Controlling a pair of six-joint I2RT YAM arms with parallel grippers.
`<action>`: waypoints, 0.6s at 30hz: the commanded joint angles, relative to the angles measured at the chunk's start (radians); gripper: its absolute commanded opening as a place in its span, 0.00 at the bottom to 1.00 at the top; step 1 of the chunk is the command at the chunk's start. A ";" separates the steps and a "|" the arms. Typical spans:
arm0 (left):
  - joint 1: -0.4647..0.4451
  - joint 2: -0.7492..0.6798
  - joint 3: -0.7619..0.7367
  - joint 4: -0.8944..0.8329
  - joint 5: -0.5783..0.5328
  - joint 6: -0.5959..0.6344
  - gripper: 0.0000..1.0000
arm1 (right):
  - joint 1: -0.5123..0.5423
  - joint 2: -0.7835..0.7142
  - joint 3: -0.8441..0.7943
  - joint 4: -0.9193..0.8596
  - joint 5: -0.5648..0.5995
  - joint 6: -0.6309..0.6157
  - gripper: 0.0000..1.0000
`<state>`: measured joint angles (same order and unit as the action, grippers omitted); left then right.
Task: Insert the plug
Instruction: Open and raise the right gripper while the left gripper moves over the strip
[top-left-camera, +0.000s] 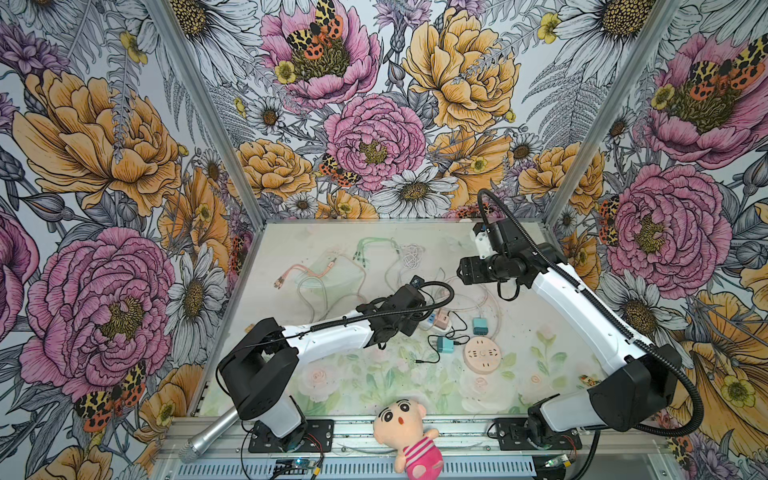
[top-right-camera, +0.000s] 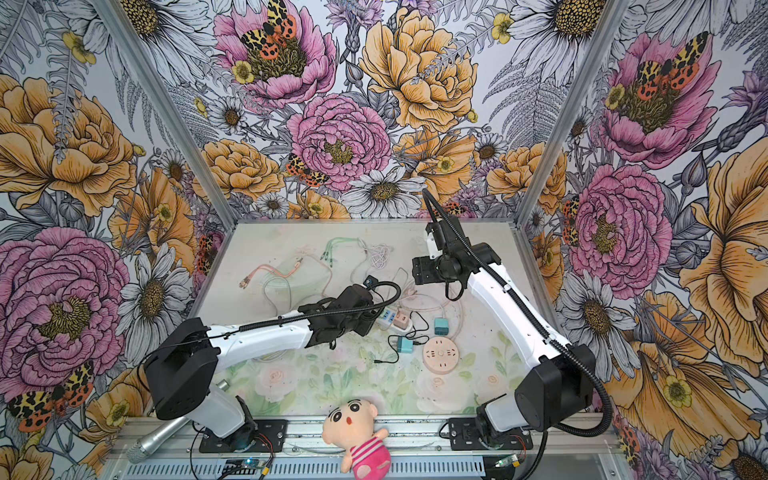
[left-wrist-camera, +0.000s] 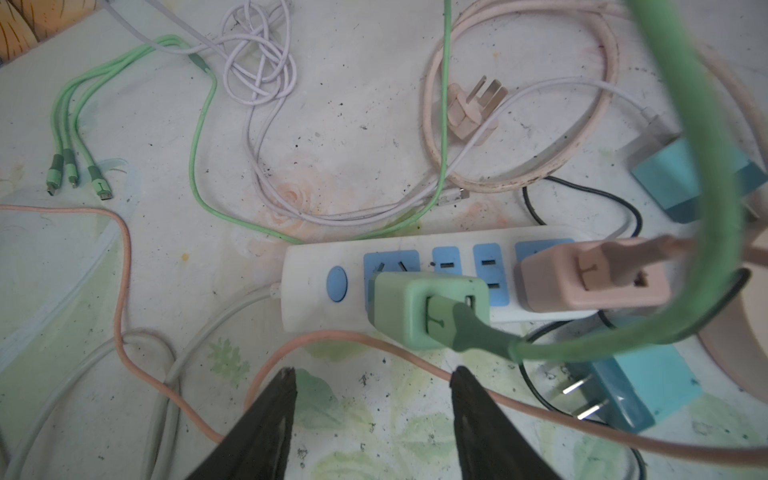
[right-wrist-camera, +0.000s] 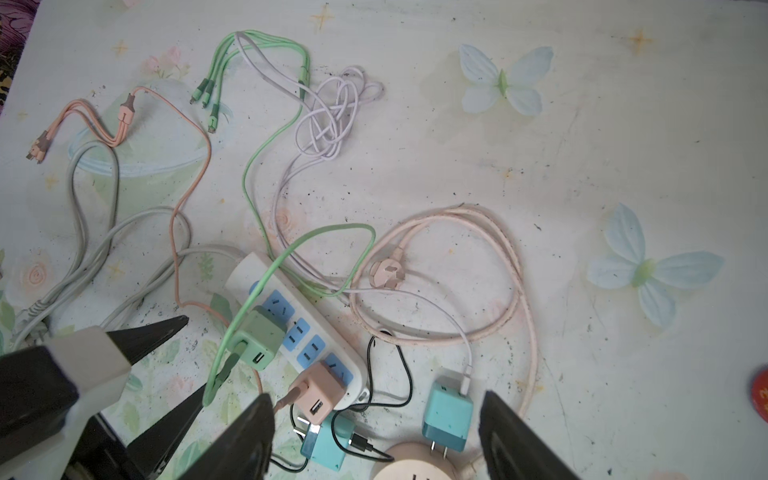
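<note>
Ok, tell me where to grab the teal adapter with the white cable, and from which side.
Take the teal adapter by its boxy body, coming down from above with the jaws across its two long flat sides. It seems to lie flat, prongs at one end toward the round socket and the white cable plugged into the other, so both ends are best left clear.

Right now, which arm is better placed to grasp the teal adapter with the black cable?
Left, probably: the left gripper is open, low beside the teal adapter; the right gripper, also open, hovers higher up.
</note>
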<state>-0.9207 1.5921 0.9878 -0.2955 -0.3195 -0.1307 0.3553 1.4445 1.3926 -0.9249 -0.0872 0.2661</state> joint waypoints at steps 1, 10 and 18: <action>-0.013 -0.018 -0.011 0.051 0.036 0.018 0.63 | -0.016 -0.048 -0.025 0.063 -0.032 0.018 0.79; -0.041 0.052 0.003 0.110 0.043 0.006 0.67 | -0.025 -0.040 -0.068 0.099 -0.054 0.026 0.79; -0.057 0.125 0.056 0.102 -0.043 -0.004 0.67 | -0.032 -0.038 -0.069 0.108 -0.068 0.021 0.79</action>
<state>-0.9665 1.7031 1.0023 -0.2100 -0.3077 -0.1280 0.3321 1.4250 1.3273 -0.8448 -0.1371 0.2806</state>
